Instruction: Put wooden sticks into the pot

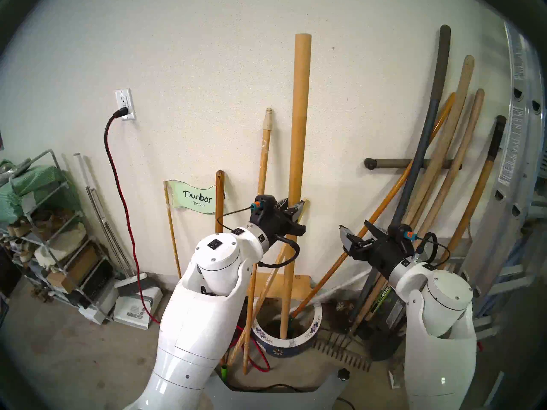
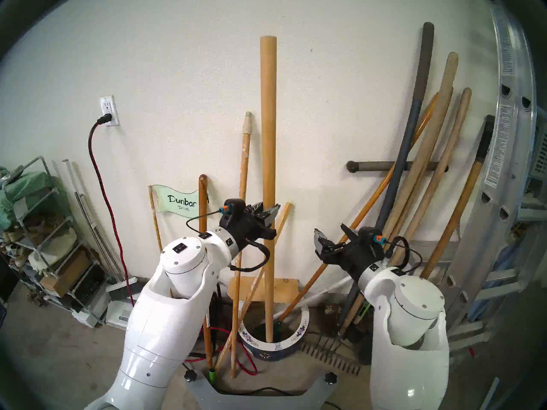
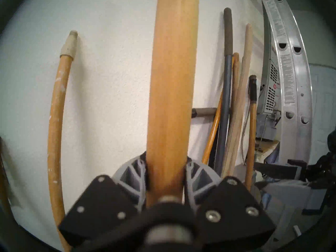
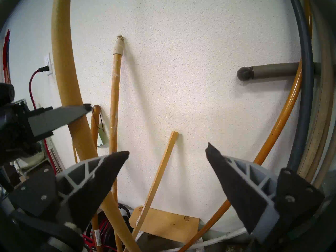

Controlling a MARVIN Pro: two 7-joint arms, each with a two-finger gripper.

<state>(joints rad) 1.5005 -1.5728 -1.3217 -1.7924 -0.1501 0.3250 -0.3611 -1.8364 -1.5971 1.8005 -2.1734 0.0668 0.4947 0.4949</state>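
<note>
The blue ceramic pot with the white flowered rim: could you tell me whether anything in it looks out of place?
Yes: an orange long-handled tool slants into the pot beside the thick round wooden dowel, its top among the handles leaning on the wall.

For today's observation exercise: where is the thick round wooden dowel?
In the head views, centre: the thick round wooden dowel stands in the blue-and-white ceramic pot, held by the left pincer.

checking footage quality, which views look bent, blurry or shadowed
Head views: fisheye bows the ladder at the right edge, dark corners. Left wrist: the left pincer base is blurred, and the speckled pole curves. Right wrist: sharp, soft pole shadows on the wall, and the round dowel bends.
</note>
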